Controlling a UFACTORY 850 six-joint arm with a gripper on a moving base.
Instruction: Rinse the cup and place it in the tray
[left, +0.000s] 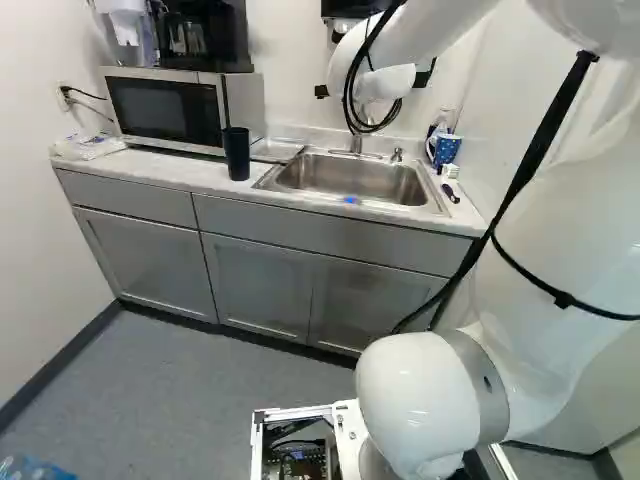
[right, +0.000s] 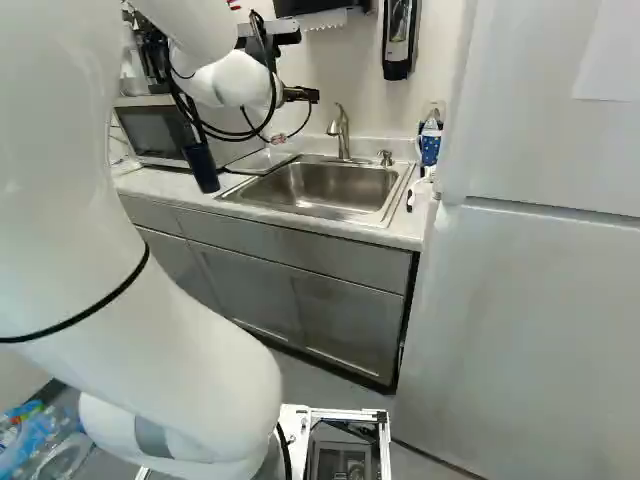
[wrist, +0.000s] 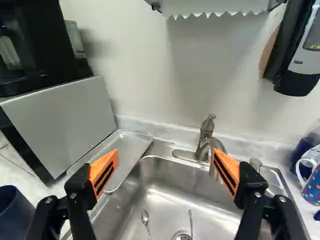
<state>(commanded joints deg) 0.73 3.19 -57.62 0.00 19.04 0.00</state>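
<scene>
Cup (left: 236, 153): on the counter (left: 150, 170), upright, between the microwave (left: 170, 108) and the sink (left: 350, 178), near the counter's front edge. Tall, plain tumbler, no handle; dark navy, close to black. Walls straight, tapering a little from a wider mouth down to the base. Mouth faces up; the round rim and a dark inner wall show from my wrist. Depth of the inside too dark to read, so contents and cleanness cannot be told. Lower part runs out of my wrist view; the left base view gives the full height.

My hand, the gripper (right: 300, 95), is up over the sink area, apart from the cup. From the wrist, my gripper (wrist: 165, 162) stands wide, orange pads (wrist: 105, 172) well apart, nothing gripped. Cup lies outside the finger on the microwave's side.

Tray (wrist: 125, 150): shallow, silver metal, rounded corners, low raised rim. Lies between microwave and sink, along the basin's side.

Sink: stainless steel, brushed, light glinting off its floor. A spoon (wrist: 145, 218) and a second slim utensil (wrist: 190, 220) in the basin, close to the drain (wrist: 182, 235). Faucet (wrist: 204, 142) at the back rim, ahead of my fingers. Past the sink's far side, a blue spotted mug (wrist: 312, 186) with a pale handle.
</scene>
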